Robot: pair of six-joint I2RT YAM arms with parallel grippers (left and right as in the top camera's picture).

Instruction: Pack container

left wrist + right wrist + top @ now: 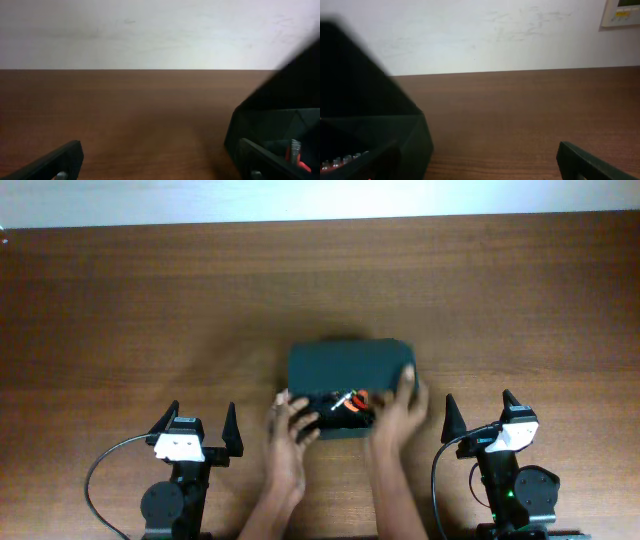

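Note:
The container (350,365) is a matte dark green box in the middle of the table, with its lid tilted up over it. Its near side is open, and tools with orange and silver parts (350,402) show inside. My left gripper (201,413) rests open near the front edge, left of the box and apart from it. My right gripper (478,402) stands open to the right of the box, also apart. The left wrist view has the container (280,112) at its right, beyond the open left gripper (160,167). The right wrist view has the container (370,120) at its left, beside the open right gripper (480,170).
Two human hands reach in from the front edge between my arms. One hand (288,430) is on the box's left front corner and the other hand (402,412) on its right front. A pale wall (160,30) rises behind the brown wooden table (150,300).

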